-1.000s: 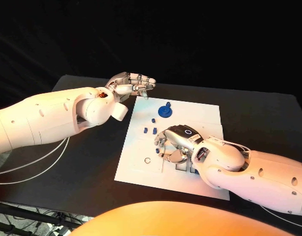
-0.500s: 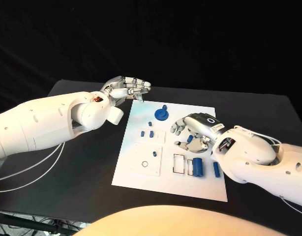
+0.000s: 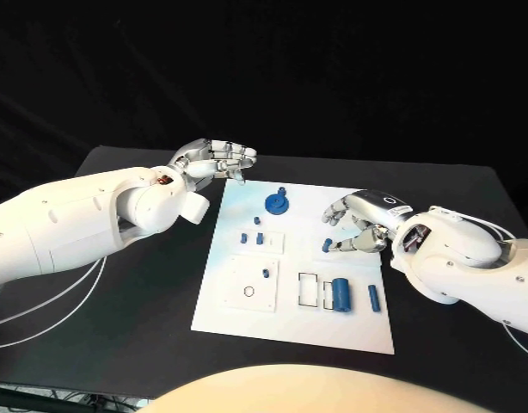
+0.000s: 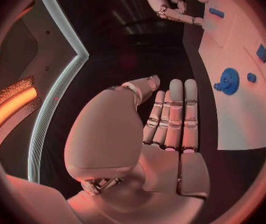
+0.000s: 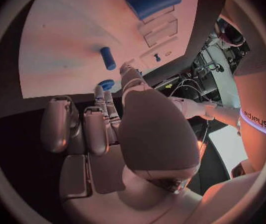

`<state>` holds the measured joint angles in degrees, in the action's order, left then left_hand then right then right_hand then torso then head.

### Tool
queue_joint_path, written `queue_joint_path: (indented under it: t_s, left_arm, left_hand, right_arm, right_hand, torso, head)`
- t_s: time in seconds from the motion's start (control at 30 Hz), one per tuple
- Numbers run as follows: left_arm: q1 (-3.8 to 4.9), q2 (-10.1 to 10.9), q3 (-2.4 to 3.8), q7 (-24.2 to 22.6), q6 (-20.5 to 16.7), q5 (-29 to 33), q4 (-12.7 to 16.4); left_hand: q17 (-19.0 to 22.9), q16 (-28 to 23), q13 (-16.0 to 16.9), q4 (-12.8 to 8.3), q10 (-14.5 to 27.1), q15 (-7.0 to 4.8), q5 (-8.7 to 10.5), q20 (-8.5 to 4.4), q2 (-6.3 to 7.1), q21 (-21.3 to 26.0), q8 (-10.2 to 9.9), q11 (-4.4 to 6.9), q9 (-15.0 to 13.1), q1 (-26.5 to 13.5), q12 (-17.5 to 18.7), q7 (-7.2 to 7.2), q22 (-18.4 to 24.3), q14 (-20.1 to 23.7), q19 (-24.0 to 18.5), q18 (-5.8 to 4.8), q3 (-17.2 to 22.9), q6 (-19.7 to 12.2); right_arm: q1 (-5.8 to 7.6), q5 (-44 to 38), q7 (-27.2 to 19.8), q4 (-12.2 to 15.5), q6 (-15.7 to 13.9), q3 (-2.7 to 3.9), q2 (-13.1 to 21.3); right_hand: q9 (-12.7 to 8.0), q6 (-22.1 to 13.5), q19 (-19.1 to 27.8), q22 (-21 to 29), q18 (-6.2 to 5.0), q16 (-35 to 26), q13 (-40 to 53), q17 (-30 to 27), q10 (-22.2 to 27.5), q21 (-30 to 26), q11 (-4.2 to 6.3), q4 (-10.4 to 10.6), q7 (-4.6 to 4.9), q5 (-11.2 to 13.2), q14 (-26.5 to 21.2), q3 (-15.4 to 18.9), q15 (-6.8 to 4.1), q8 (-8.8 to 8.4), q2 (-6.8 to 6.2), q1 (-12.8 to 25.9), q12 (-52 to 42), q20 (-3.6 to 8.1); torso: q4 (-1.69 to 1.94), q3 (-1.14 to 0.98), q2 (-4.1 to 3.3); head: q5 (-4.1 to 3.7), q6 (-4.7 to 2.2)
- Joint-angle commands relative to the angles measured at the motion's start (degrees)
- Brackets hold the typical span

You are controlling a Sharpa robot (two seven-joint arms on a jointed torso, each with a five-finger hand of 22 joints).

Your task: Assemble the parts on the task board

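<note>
The white task board (image 3: 291, 320) lies mid-table. On it are a blue gear-like part (image 3: 277, 204), small blue pegs (image 3: 259, 238) and two blue cylinders (image 3: 342, 293) lying by the rectangular slots. My right hand (image 3: 364, 222) hangs over the board's right edge with its fingers bent down. A small blue part (image 5: 107, 84) lies on the board just under the thumb tip of the right hand (image 5: 108, 129). My left hand (image 3: 218, 157) hovers past the board's far left corner, fingers curled together, holding nothing.
The black table (image 3: 140, 284) has bare room left of the board and along its near edge. White cables (image 3: 41, 297) trail under my left arm. In the left wrist view the gear (image 4: 227, 80) lies beside my left hand (image 4: 170, 119).
My right hand has moved from the board's middle towards its right edge, uncovering the slots and the cylinders. The left hand has hardly moved.
</note>
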<state>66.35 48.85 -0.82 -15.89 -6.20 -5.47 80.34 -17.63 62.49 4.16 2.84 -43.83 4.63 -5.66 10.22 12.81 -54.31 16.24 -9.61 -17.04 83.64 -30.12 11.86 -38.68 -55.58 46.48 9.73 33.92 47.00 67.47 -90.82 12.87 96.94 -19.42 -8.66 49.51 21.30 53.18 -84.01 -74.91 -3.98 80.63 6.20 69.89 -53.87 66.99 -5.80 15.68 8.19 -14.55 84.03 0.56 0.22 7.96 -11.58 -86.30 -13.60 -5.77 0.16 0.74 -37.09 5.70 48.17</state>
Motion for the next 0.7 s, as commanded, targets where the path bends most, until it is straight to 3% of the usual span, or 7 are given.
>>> queue_joint_path:
  t_s: [0.03,0.13,0.2,0.3,0.5,0.7]
  left_arm:
    - [0.06,-0.1,0.06,-0.2,0.8,0.1,0.0]
    - [0.06,-0.1,0.06,-0.2,0.8,0.1,0.0]
    - [0.06,-0.1,0.06,-0.1,0.8,0.1,0.0]
    - [0.06,-0.1,0.06,-0.1,0.9,0.1,0.0]
    - [0.06,0.0,0.06,0.0,0.9,0.1,0.0]
    - [0.06,0.0,0.06,0.1,0.9,0.1,0.0]
  left_hand:
    - [0.1,-0.3,-0.1,-0.4,0.2,0.28,-0.27,-0.06,-0.22,-0.2,-0.2,-0.02,0.1,-0.5,0.2,1.3,-0.1,0.2,-0.3,0.78,0.1,-0.4]
    - [0.1,-0.4,-0.1,-0.6,0.4,0.32,-0.26,0.01,-0.35,-0.2,-0.2,-0.05,0.0,-0.7,0.1,1.33,-0.1,0.2,-0.4,0.8,0.0,-0.5]
    - [0.1,-0.4,-0.1,-0.6,0.4,0.32,-0.26,0.01,-0.34,-0.2,-0.2,-0.05,0.0,-0.7,0.1,1.33,-0.1,0.2,-0.4,0.8,0.0,-0.5]
    - [0.1,-0.4,-0.1,-0.6,0.4,0.32,-0.26,0.01,-0.34,-0.2,-0.2,-0.05,0.0,-0.7,0.1,1.33,-0.1,0.2,-0.4,0.8,0.0,-0.5]
    - [0.2,-0.4,-0.1,-0.6,0.5,0.34,-0.25,0.03,-0.36,-0.1,-0.2,-0.07,0.0,-0.8,0.1,1.35,-0.1,0.2,-0.4,0.8,0.0,-0.5]
    - [0.2,-0.4,-0.1,-0.6,0.5,0.35,-0.26,0.05,-0.39,-0.1,-0.2,-0.08,0.0,-0.9,0.1,1.36,-0.1,0.2,-0.4,0.79,0.0,-0.5]
  right_arm:
    - [-0.11,1.0,-0.4,-0.7,5.5,-0.06,-0.2]
    - [-0.33,1.1,0.0,-1.2,6.5,-0.13,-0.5]
    - [-0.53,1.1,0.6,-1.4,6.8,-0.18,-0.8]
    - [-0.82,1.0,1.1,-1.8,6.9,-0.25,-1.1]
    - [-1.22,1.2,1.0,-2.4,5.7,-0.31,-1.8]
    - [-1.51,1.6,0.1,-2.6,3.9,-0.32,-2.4]
  right_hand:
    - [0.1,-0.2,-0.6,-4.8,-0.47,0.2,-0.3,0.3,0.5,-0.3,-0.02,0.9,-0.33,-0.3,1.9,0.5,0.55,-0.2,0.03,-0.8,-0.2,-0.39]
    - [0.1,-0.1,-0.7,-4.9,-0.43,0.3,-0.4,0.3,0.5,-0.1,-0.03,1.0,-0.44,-0.1,1.9,0.5,0.56,-0.18,0.2,-0.9,-0.3,-0.4]
    - [0.1,0.2,-1.0,-5.1,-0.31,0.1,-0.5,-0.1,-0.9,0.6,0.3,1.0,-0.42,0.5,1.8,0.2,0.35,-0.23,1.08,-1.3,-1.2,-0.27]
    - [0.0,-0.4,-1.7,-5.7,-0.04,0.3,-1.1,0.1,-3.0,2.0,0.75,0.8,0.51,3.2,2.0,-1.7,-0.07,-0.9,2.43,-2.2,-1.9,0.13]
    - [0.0,1.2,-2.0,-6.0,0.11,0.3,-1.5,0.0,-6.2,2.7,1.21,0.8,0.06,3.8,2.1,-4.2,-0.5,-0.49,3.37,-2.5,-2.0,0.53]
    - [-0.3,3.6,-2.4,-6.6,0.36,0.2,-2.4,-0.4,-10.4,3.9,1.56,0.9,-0.38,5.9,2.1,-9.6,-0.85,-0.32,3.96,-3.1,0.3,0.87]
  torso:
    - [0.11,-0.04,-0.03]
    - [0.06,0.02,-0.04]
    - [0.05,0.04,-0.03]
    - [0.1,0.06,-0.01]
    - [0.14,0.04,0.01]
    - [0.08,0.09,0.01]
  head:
    - [-0.11,0.15]
    - [-0.11,0.22]
    - [-0.09,0.23]
    - [-0.13,0.26]
    - [-0.12,0.36]
    - [-0.16,0.46]
